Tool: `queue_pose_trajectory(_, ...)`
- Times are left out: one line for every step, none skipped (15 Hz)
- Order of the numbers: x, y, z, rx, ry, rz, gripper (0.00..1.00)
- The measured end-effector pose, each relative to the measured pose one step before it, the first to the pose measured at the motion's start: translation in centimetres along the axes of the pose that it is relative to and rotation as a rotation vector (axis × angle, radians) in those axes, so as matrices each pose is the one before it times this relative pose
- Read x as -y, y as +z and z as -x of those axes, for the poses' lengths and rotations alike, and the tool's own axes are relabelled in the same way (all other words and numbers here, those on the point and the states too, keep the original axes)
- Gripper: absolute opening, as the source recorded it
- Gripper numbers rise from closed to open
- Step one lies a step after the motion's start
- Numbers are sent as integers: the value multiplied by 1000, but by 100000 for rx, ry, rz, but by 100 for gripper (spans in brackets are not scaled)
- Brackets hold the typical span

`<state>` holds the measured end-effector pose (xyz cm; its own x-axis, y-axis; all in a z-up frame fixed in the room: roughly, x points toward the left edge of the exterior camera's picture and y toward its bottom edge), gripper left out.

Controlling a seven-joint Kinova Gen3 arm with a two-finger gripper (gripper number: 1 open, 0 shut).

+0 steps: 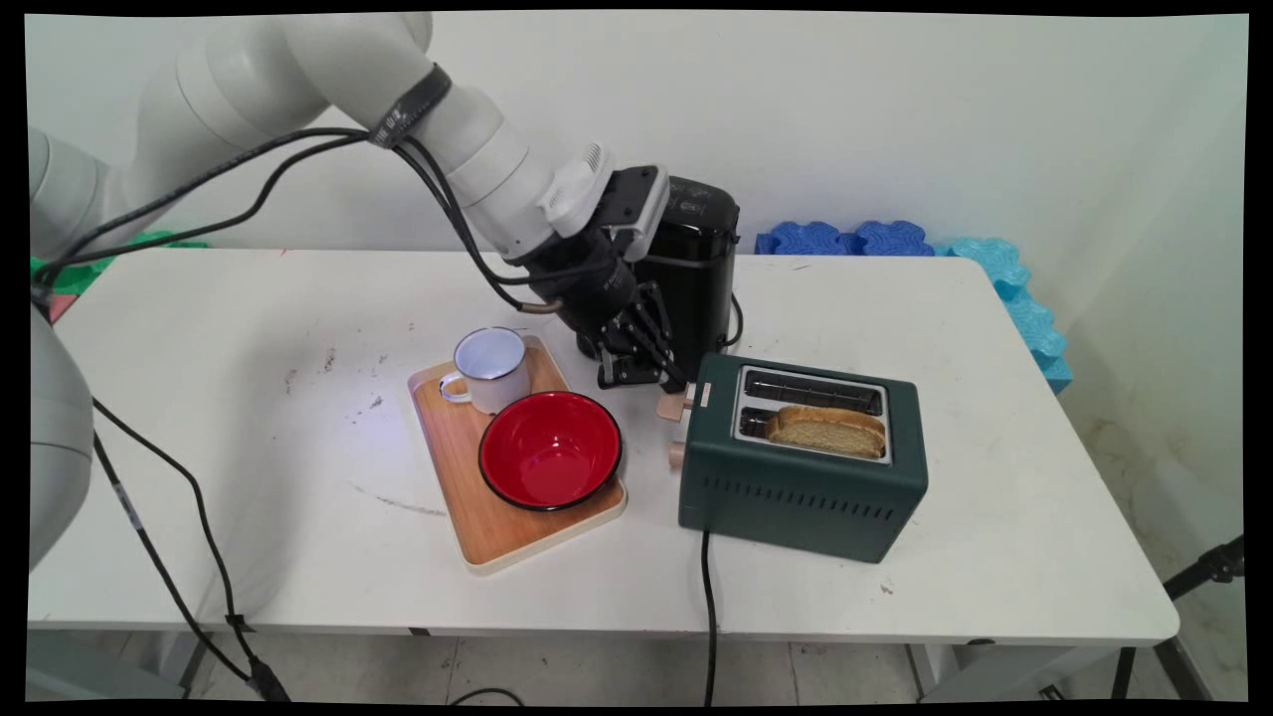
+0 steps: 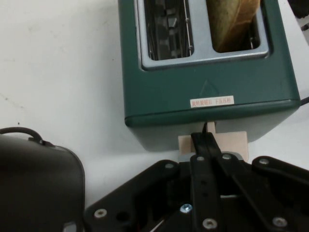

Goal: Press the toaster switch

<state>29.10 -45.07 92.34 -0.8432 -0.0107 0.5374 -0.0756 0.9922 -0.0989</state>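
My gripper [image 1: 668, 383] is shut, its fingers closed together, and its tip rests on the pale wooden lever [image 1: 676, 406] at the left end of a dark green toaster [image 1: 796, 487]. The hand view shows the joined fingertips [image 2: 205, 141] lying over the lever [image 2: 235, 143], just below the toaster's end wall [image 2: 207, 92]. A slice of toasted bread [image 1: 827, 430] stands in the near slot and shows as bread [image 2: 234, 24] from the hand camera. The far slot [image 1: 814, 390] is empty. A small round wooden knob [image 1: 676, 454] sits below the lever.
A black appliance [image 1: 696, 259] stands right behind my hand. Left of the toaster, a wooden tray [image 1: 477, 527] carries a red bowl [image 1: 550, 449] and a white enamel mug [image 1: 490, 368]. The toaster's cord [image 1: 708, 617] runs off the front edge. Blue foam blocks [image 1: 855, 239] line the back right.
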Motion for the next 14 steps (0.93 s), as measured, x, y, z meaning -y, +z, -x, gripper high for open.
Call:
queue_pose_trajectory(-62, 179, 8, -25, -110, -24, 0)
queue_pose_trajectory(-71, 199, 17, -30, -169, -7, 0)
queue_pose_trajectory(-73, 195, 22, 27, -205, 8, 0)
queue_pose_trajectory(-69, 166, 43, 69, -239, 34, 0)
queue_pose_trajectory(-42, 102, 22, 49, -125, 13, 0)
queue_pose_trajectory(-71, 176, 41, 115, -229, 99, 0)
queue_pose_trajectory(-81, 179, 72, 152, -281, 65, 0)
queue_pose_trajectory(-71, 179, 98, 219, -312, 75, 0)
queue_pose_trajectory(-46, 152, 98, 203, -265, 45, 0)
queue_pose_trajectory(-53, 180, 111, 240, -254, 74, 0)
queue_pose_trajectory(-44, 179, 126, 253, -273, 55, 0)
queue_pose_trajectory(-40, 169, 108, 220, -250, 65, 0)
queue_pose_trajectory(-29, 106, 70, 152, -160, 44, 0)
queue_pose_trajectory(-28, 173, 99, 195, -278, 64, 0)
